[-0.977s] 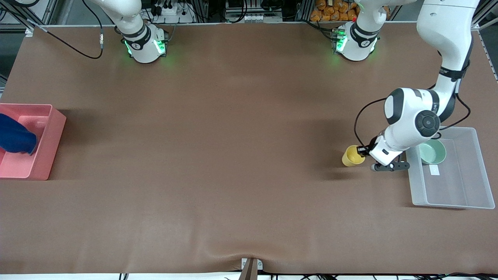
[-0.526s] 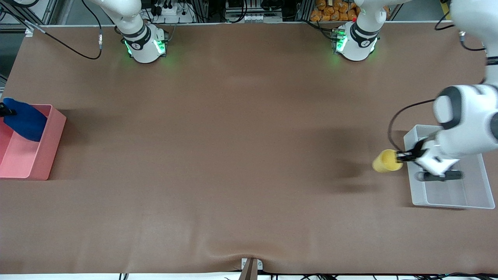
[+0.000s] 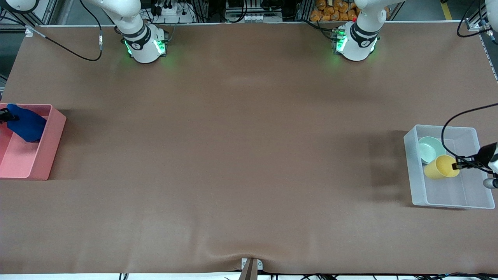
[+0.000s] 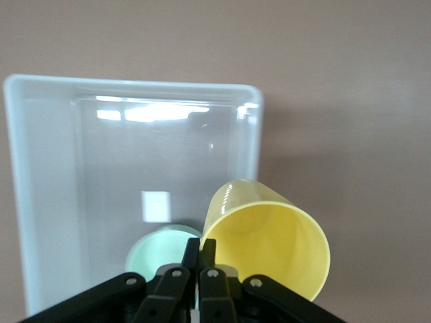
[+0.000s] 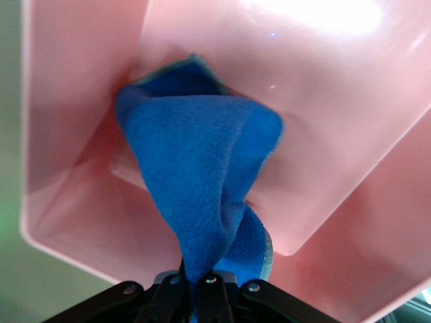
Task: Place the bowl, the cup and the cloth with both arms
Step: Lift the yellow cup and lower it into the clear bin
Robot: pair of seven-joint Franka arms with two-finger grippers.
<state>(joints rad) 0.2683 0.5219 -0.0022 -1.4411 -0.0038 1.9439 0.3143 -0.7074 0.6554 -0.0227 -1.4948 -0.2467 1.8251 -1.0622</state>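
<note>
Evidently both arms are carrying loads over their bins. The left gripper (image 4: 199,272) pinches the rim of the cup (image 3: 441,167), holding it tilted over the clear bin (image 3: 412,171) so it can go down beside the bowl (image 3: 430,149) already resting inside. The right gripper (image 5: 202,282), at the table's other end, is clamped on the cloth (image 3: 25,123), which dangles into the pink bin (image 3: 54,132); it probably hangs clear of the floor, ready to drop.

You see a brown table covering (image 3: 241,155) filling the scene, wrinkled near the front camera's edge, with metal framing (image 3: 249,15) and cables (image 3: 171,7) along its farthest edge.
</note>
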